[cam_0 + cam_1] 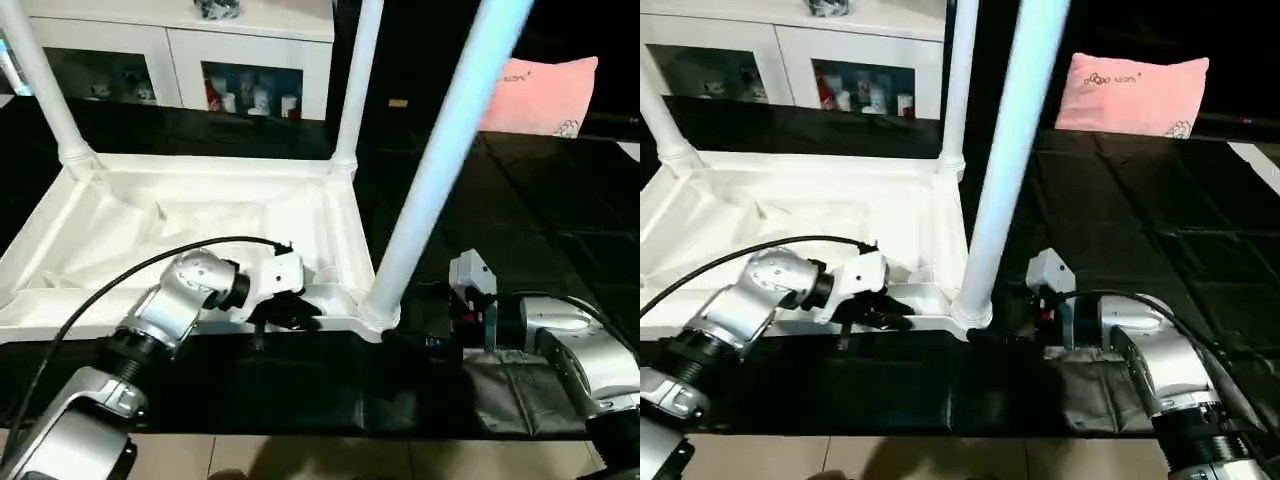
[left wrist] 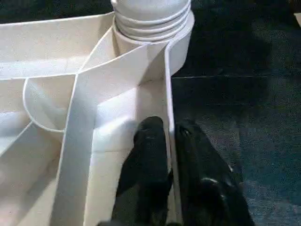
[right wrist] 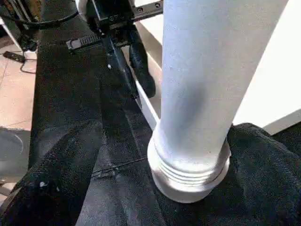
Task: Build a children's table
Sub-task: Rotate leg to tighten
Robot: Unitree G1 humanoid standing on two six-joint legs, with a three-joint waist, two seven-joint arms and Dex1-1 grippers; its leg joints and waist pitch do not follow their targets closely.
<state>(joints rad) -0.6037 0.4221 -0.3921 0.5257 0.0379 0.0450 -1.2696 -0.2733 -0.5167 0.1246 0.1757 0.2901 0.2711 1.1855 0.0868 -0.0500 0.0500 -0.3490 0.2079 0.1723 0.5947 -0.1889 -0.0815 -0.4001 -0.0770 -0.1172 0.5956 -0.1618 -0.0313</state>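
The white tabletop lies upside down on a black mat, ribbed underside up. Two legs stand in its far corner sockets, one at the far left and one at the far right. A third leg rises from the near right socket. My left gripper is shut on the tabletop's near rim, one finger on each side of the wall. My right gripper is open around the base of the near right leg. One of its fingers stands apart from the leg.
The black mat covers a worktable under the table and reaches right. A white cabinet with glass doors stands at the back. A pink pillow lies at the back right. Tiled floor shows at the near edge.
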